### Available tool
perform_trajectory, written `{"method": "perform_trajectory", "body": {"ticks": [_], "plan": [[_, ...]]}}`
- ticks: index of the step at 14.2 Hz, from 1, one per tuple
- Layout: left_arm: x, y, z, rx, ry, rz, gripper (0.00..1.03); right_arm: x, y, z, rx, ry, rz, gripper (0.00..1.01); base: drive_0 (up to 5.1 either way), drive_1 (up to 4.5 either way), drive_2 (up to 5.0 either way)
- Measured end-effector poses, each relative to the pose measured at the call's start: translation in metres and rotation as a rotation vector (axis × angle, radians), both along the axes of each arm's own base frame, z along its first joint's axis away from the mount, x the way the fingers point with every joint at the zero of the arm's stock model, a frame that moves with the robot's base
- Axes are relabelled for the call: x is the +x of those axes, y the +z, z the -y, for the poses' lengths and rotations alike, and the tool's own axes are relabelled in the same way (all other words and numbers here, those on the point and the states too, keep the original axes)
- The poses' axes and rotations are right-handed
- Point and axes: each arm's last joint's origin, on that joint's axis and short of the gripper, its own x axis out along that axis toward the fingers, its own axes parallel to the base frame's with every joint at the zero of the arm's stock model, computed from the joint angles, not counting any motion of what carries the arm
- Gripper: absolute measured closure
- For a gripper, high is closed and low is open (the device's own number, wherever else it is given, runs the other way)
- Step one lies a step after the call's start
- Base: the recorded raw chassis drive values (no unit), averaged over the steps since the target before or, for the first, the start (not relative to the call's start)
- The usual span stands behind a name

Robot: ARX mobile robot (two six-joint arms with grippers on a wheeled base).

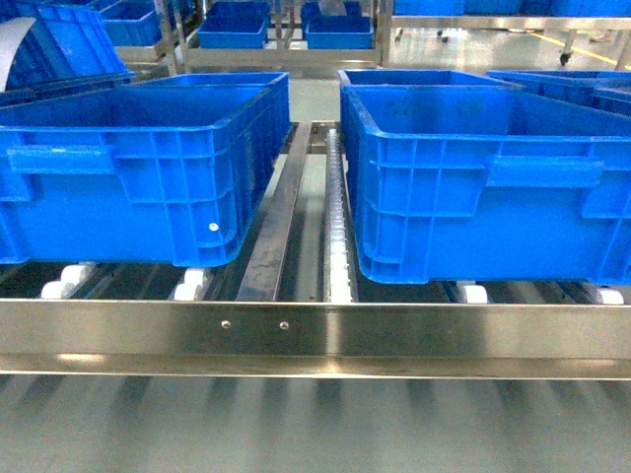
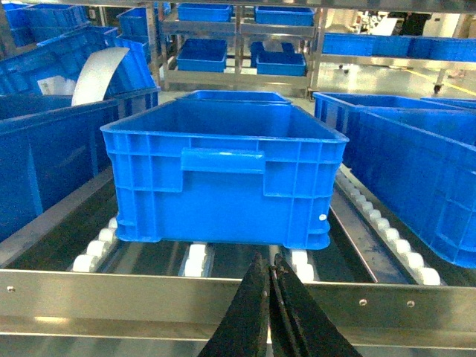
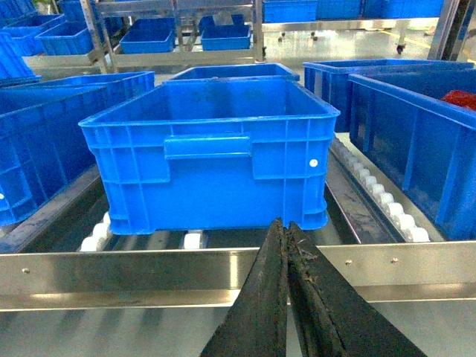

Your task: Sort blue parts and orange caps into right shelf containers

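Currently both arms are idling at the shelf's front rail: left hand and right hand pressed together, carrying nothing. Crates are sitting just behind it. No blue parts or orange caps showing outside the crates; next move, I'm guessing, is finding one.

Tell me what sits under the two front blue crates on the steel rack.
White rollers and a metal divider under the two ribbed blue plastic crates; the crates hide the rest.
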Motion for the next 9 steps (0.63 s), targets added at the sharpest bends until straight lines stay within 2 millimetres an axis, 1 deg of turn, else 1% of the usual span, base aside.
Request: {"method": "perform_trajectory", "body": {"ticks": [5,6,7,8,9], "plan": [[-0.008,-0.001,0.0,0.0,0.0,-0.002,1.01,-0.007,-0.002,0.0,0.0,0.0,-0.015,0.99,0.0,0.0,0.0],[-0.01,-0.001,0.0,0.0,-0.002,-0.002,1.01,-0.016,-0.003,0.0,0.0,0.0,-0.004,0.99,0.0,0.0,0.0],[-0.011,-0.001,0.0,0.0,-0.001,0.001,1.01,-0.016,-0.002,0.0,0.0,0.0,-0.001,0.99,0.0,0.0,0.0],[-0.016,-0.005,0.0,0.0,0.002,-0.036,1.01,-0.016,-0.005,0.0,0.0,-0.001,-0.019,0.99,0.0,0.0,0.0],[-0.021,-0.005,0.0,-0.001,0.003,-0.027,1.01,-0.016,-0.003,0.0,0.0,-0.001,-0.006,0.99,0.0,0.0,0.0]]}}
